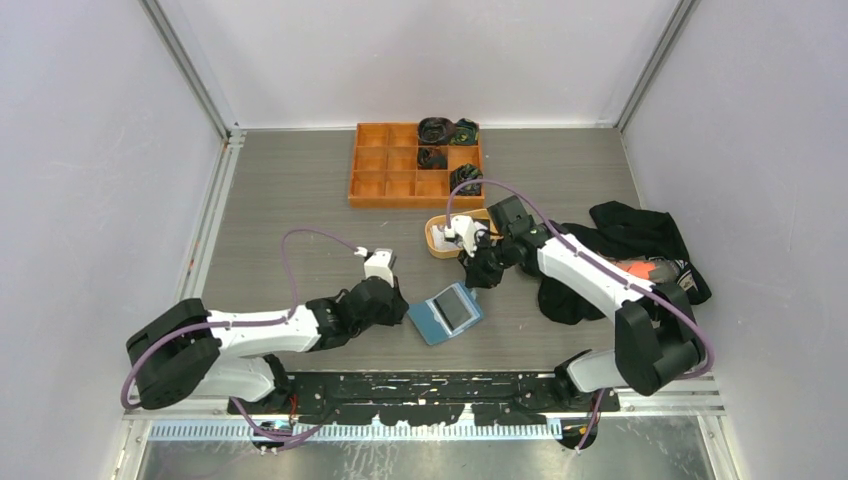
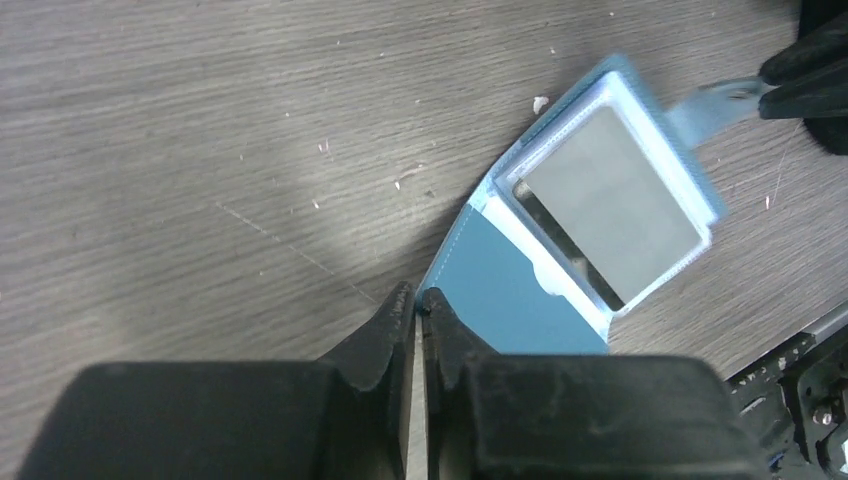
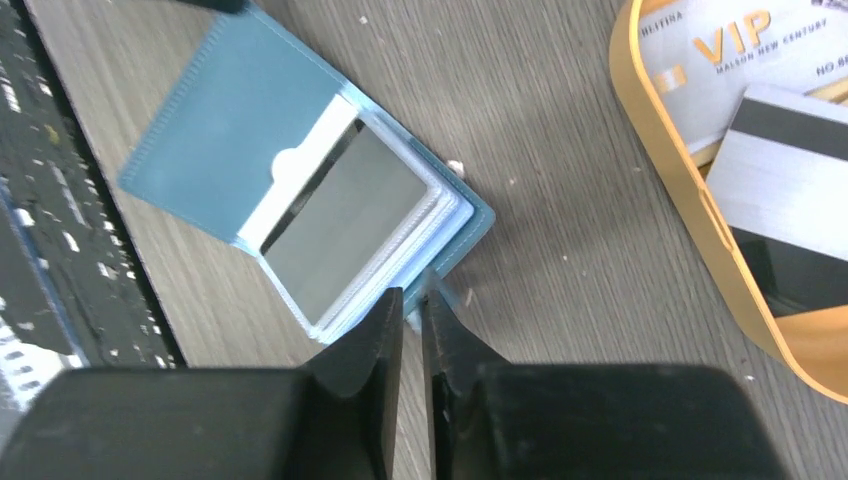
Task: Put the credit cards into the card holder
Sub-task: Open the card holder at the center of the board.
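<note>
Room: a white-walled cell with a grey wood-grain desk (image 1: 280, 200). A tray (image 1: 352, 170) sits at the far side, a dish (image 1: 429, 240) just in front of it, and a dark cloth (image 1: 640, 240) on your right.
Top view, holder: the holder (image 1: 447, 312) lies open near the front edge, between the two arms. Its long axis slants from near-left to far-right.
Top view, claws: the left claw (image 1: 403, 308) meets the holder's far-left corner. The right claw (image 1: 470, 285) sits at its far-right end, between holder and dish.
Left wrist, left claw: it is closed to a thin slit, tips at the corner of the blue cover. You cannot tell whether that corner is actually nipped.
Left wrist, extra: only here do you see the snap tab (image 2: 715, 100) running into the right claw's dark fingers (image 2: 800, 70).
Right wrist, right claw: the jaws are all but together at the tab end, so read it as gripping the holder by its tab. The clear sleeves face up.
Right wrist, cards: the cards (image 3: 790, 170) lie overlapped in the dish, to the claw's right and apart from the holder. No other view shows them plainly.
Next move: the cards lie on the dish side, so your right arm is much the nearer. It would likely have to release the tab first.
</note>
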Action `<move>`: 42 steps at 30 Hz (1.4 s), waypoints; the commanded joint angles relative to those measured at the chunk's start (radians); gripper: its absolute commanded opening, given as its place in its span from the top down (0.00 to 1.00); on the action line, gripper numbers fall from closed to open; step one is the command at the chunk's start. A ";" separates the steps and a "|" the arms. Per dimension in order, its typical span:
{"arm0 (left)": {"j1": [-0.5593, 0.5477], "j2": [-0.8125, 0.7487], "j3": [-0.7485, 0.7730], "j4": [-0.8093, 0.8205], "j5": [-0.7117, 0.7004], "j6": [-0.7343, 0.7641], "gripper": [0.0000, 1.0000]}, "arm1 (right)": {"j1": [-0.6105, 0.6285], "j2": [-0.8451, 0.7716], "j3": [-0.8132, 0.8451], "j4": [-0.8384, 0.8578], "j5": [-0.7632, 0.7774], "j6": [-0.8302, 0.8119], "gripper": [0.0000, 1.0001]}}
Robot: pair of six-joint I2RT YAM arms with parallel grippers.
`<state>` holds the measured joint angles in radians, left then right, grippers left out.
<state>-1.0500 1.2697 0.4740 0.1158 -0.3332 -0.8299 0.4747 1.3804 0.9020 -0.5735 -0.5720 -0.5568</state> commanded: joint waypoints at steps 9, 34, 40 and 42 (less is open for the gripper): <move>0.103 0.141 0.087 0.137 0.204 0.218 1.00 | -0.070 0.002 0.055 -0.065 0.225 0.045 0.54; 0.117 -0.399 -0.043 0.076 0.182 0.133 0.24 | -0.064 -0.157 0.076 -0.262 -0.275 -0.266 0.12; 0.118 -0.555 -0.143 0.219 0.222 0.010 0.00 | -0.064 -0.170 0.085 -0.241 -0.197 -0.219 0.12; 0.118 -0.558 -0.142 0.262 0.264 -0.023 0.02 | -0.065 -0.173 0.090 -0.237 -0.183 -0.196 0.11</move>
<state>-0.9352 0.7273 0.3454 0.2398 -0.1238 -0.7650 0.4084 1.2240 0.9443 -0.8379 -0.8043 -0.8009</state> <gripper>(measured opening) 0.993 0.881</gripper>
